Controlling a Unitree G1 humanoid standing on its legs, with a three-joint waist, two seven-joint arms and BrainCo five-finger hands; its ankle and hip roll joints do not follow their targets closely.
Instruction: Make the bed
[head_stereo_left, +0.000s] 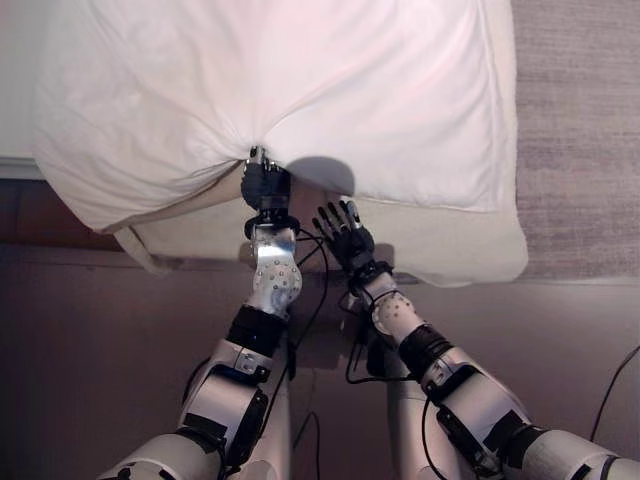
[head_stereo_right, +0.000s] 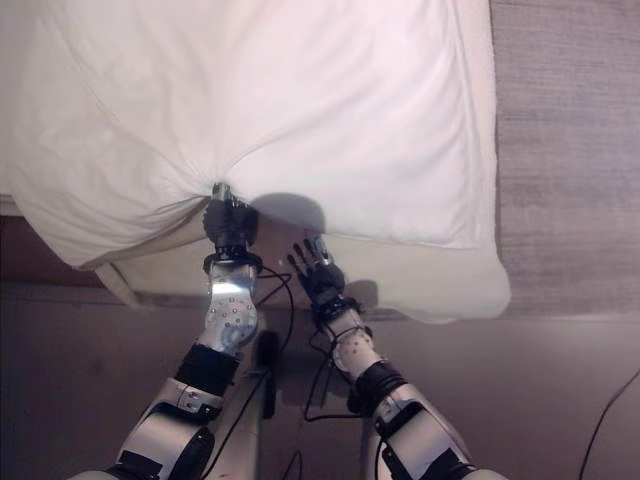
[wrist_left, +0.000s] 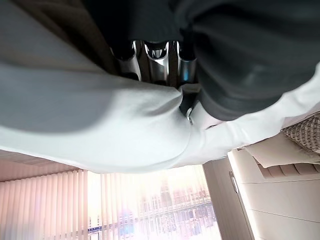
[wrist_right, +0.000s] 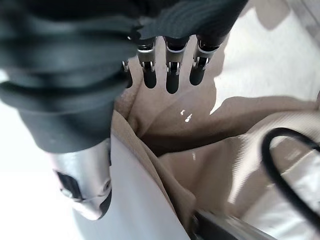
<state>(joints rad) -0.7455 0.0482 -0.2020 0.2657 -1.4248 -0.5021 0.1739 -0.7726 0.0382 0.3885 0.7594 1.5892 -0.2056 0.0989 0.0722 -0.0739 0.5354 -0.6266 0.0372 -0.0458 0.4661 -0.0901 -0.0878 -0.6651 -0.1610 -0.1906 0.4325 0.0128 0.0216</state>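
A white duvet (head_stereo_left: 300, 90) covers the bed (head_stereo_left: 440, 245), bunched at its near edge where the left hand (head_stereo_left: 264, 185) pinches the cloth in curled fingers (wrist_left: 157, 62). Just beside it, the right hand (head_stereo_left: 345, 238) hovers with fingers (wrist_right: 170, 75) spread.

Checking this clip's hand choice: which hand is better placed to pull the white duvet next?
The left hand: its fingers are already curled into the white duvet at its edge, bunching the cloth. The right hand is open beside it over the beige sheet, holding nothing.
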